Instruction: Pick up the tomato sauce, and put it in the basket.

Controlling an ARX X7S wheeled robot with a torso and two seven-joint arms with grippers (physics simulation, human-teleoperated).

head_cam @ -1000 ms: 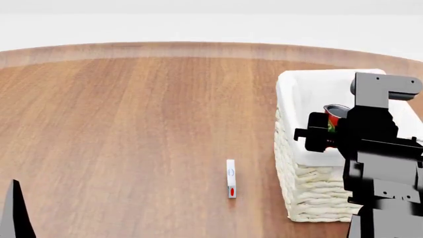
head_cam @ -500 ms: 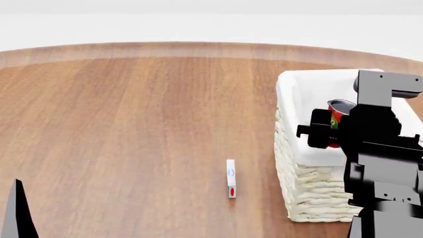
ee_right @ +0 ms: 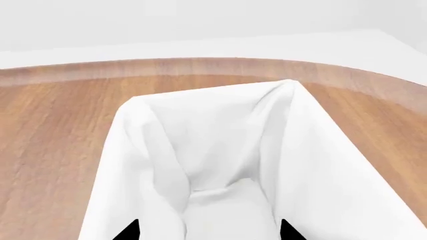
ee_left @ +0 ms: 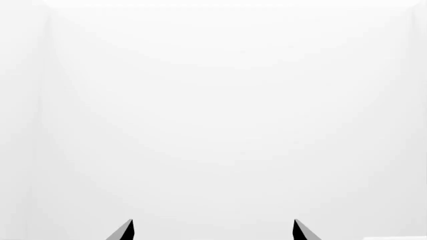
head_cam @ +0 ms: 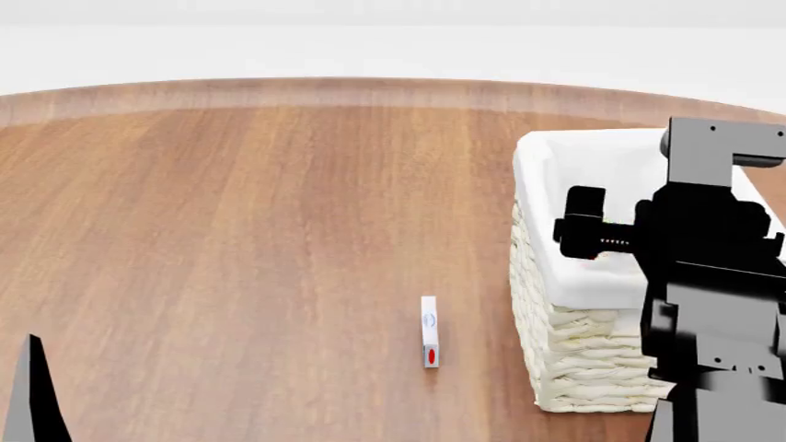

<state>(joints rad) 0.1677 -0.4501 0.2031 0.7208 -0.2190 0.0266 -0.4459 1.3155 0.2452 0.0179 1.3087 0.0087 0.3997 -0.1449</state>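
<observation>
**A:** So, where is the tomato sauce? I cannot find it in any view.

**B:** Nor can I. The right gripper (ee_right: pixel 208 234) hangs over the mouth of the basket (head_cam: pixel 577 359), and its wrist camera looks at a slant down into the white lining. The two fingertips are set wide apart with only cloth between them, so that hand carries nothing. My guess is that the can lies down inside, hidden by the folds or by the arm, but the pictures do not prove it.

**A:** And the left gripper (ee_left: pixel 212 232)?

**B:** Its tips are spread too, facing blank white, with nothing between them. It sits low at the near edge of the table (head_cam: pixel 246 230), well away from the basket.

**A:** Then what makes the withdrawal go well?

**B:** Lift the right arm straight up before swinging it anywhere. The fingers are above the folded cloth rim, so a sideways pull could snag the lining or tip the basket. Keep the fingers spread on the way out. Once the arm is clear, look into the basket from the head camera to confirm that the can is there.

**A:** And the small white object (head_cam: pixel 429 331) on the wood?

**B:** It stands well apart from the basket. Leave it alone.
</observation>
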